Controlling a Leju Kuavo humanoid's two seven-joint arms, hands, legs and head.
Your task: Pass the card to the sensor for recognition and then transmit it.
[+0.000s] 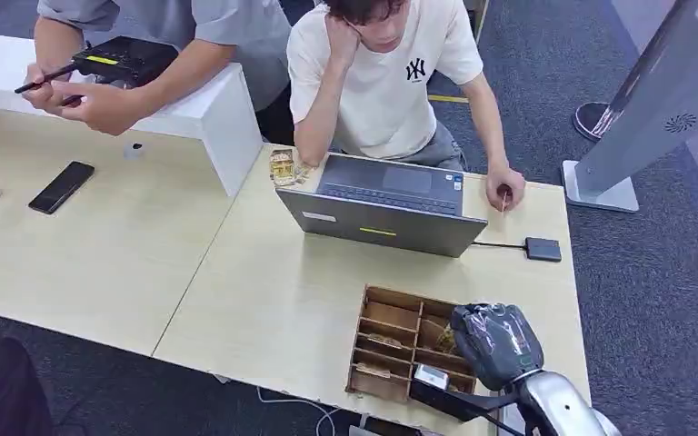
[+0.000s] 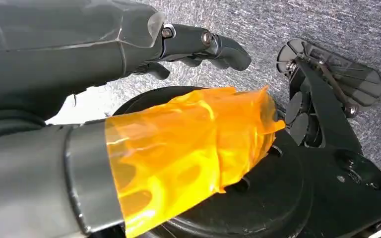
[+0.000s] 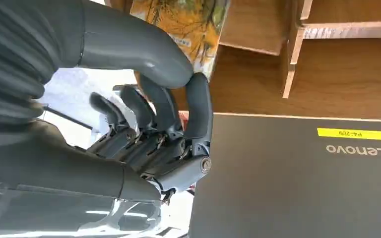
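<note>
A shallow wooden tray (image 1: 391, 313) with thin slat dividers sits on the pale table (image 1: 264, 300), just in front of a grey laptop (image 1: 382, 222). A card (image 3: 178, 20) printed in yellow and orange leans in one of its slots. The right hand (image 1: 495, 345), wrapped in clear film, hangs over the tray's right end, fingers (image 3: 198, 106) curled inward with thumb above them; I cannot tell whether they grip anything. The left hand (image 2: 129, 64) hangs over grey carpet (image 2: 297, 22), its thumb wrapped in orange film, its fingers loosely apart, holding nothing. A black phone (image 1: 61, 186) lies far left. Two people are behind the table.
</note>
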